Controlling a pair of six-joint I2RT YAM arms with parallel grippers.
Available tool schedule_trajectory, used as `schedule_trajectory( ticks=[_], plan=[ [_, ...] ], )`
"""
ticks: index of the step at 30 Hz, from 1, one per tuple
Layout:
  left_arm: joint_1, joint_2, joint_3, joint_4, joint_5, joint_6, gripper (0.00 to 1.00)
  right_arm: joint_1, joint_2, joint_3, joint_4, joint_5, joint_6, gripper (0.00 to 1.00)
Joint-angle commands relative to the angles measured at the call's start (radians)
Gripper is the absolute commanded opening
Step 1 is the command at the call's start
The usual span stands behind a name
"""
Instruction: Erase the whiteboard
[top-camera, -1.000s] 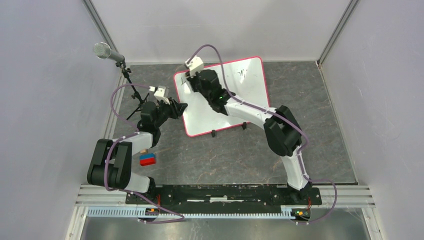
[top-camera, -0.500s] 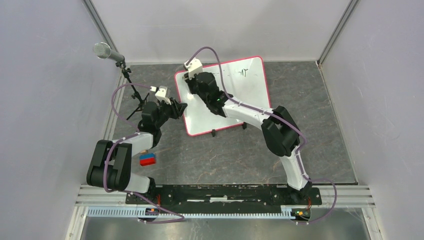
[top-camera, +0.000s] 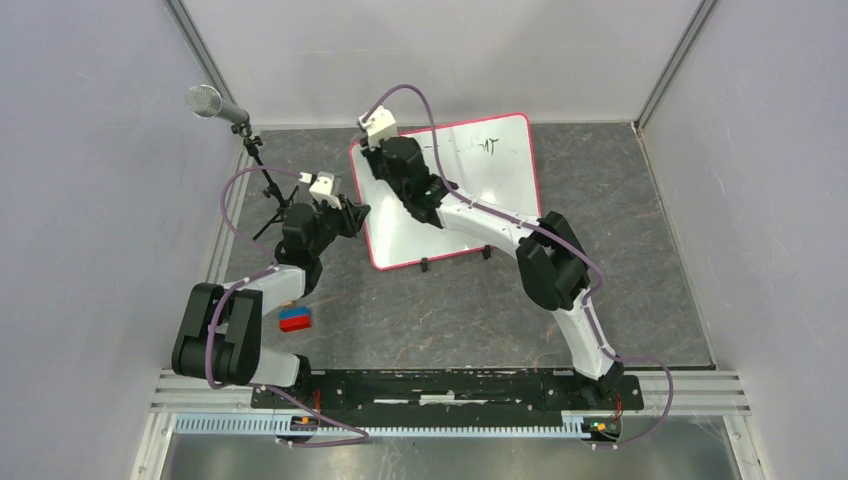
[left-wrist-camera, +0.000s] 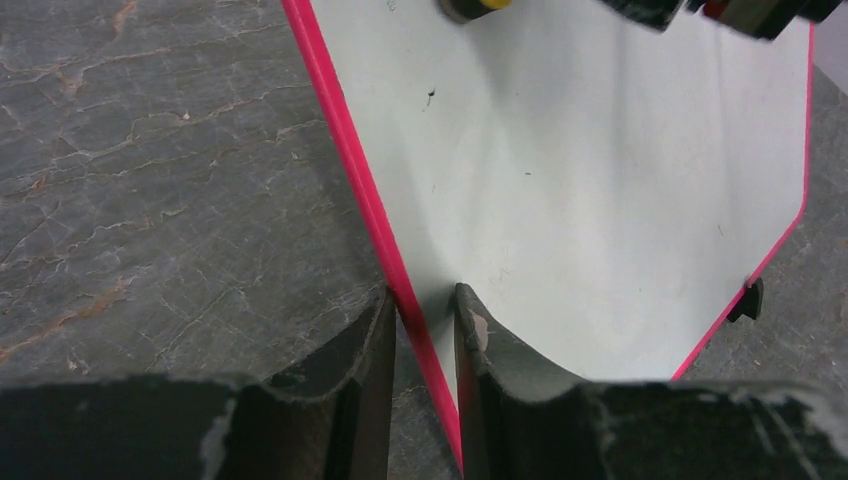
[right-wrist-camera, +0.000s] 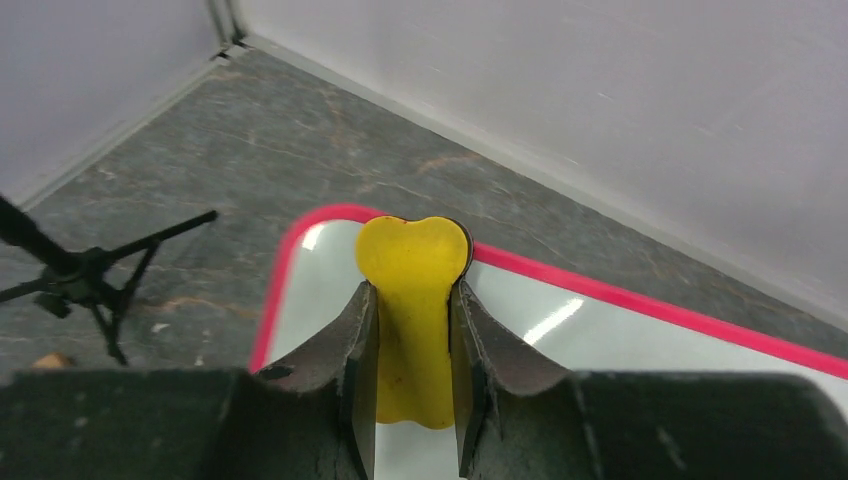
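The left gripper (left-wrist-camera: 425, 330) pinches the whiteboard (left-wrist-camera: 600, 180) by its rim, and the right gripper (right-wrist-camera: 412, 300) clamps a yellow eraser (right-wrist-camera: 412, 260) at the far corner. Wiping seems to be the step in hand; the next stroke must cross the black handwriting (top-camera: 483, 146).

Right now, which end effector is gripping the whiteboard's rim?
The left end effector, closed on the whiteboard at its pink rim; the right end effector grips a yellow piece instead.

whiteboard (top-camera: 470, 190) near the far edge of the bench (top-camera: 640, 280); left gripper (top-camera: 355, 213) at its left rim, right gripper (top-camera: 378, 155) over its far-left corner.
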Motion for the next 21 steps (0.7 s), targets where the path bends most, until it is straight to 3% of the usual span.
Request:
schedule_trajectory(
  ticks=[1,6,11,14,21],
  plan=[
    [-0.03,-0.031,0.004,0.041,0.023,0.07,0.02,0.045,0.057,0.108,-0.02,-0.013,-0.045,0.16],
    [-0.034,-0.021,0.006,0.044,0.025,0.066,0.02,0.034,0.034,0.074,-0.03,0.083,-0.052,0.17],
    [-0.034,-0.023,0.004,0.044,0.017,0.063,0.02,-0.019,-0.066,-0.075,-0.017,0.167,0.069,0.17],
    [-0.034,-0.021,0.007,0.042,0.014,0.061,0.02,-0.05,-0.094,-0.108,-0.033,0.138,0.134,0.17],
    [-0.031,-0.037,0.008,0.012,-0.023,0.032,0.04,-0.043,-0.16,-0.182,0.038,-0.046,0.076,0.24]
  ],
)
